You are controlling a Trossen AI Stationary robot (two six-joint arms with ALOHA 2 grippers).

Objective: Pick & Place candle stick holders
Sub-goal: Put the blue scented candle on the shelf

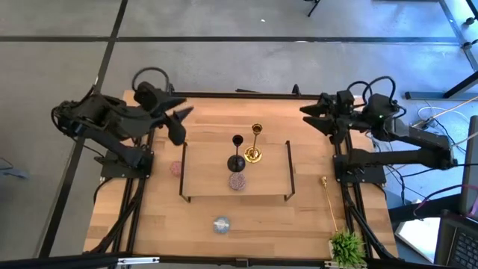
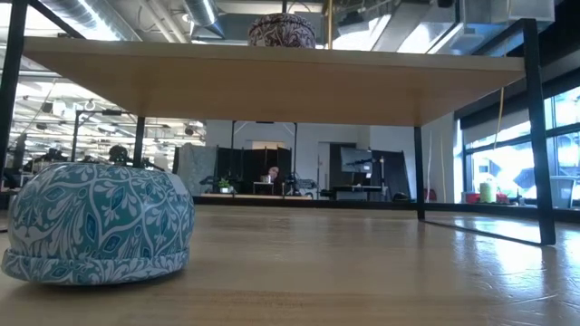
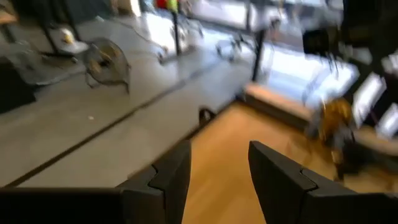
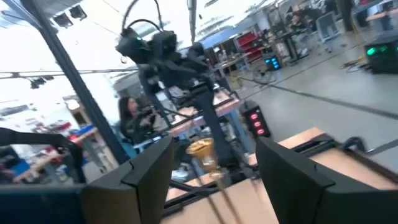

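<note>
1. Overhead, the wooden board [image 1: 236, 170] with black end rails stands in the middle of the table [image 1: 284, 217].
2. On the board, a black candle holder [image 1: 236, 158] and a gold candle holder [image 1: 254, 149] stand upright just beside each other, with the mauve round [image 1: 237, 181] close in front of the black one.
3. The pink round [image 1: 176, 168] sits on the table beside the board's left rail.
4. The pale blue round [image 1: 221, 224] rests on the table in front of the board.
5. A second gold candle holder [image 1: 329, 202] lies flat near the right edge, beside the green plant [image 1: 348, 246].
6. The left gripper [image 1: 178, 124] hovers off the board's far left corner, fingers apart and empty.
7. The right gripper [image 1: 308, 115] hangs near the far right corner, fingers apart and empty.
</note>
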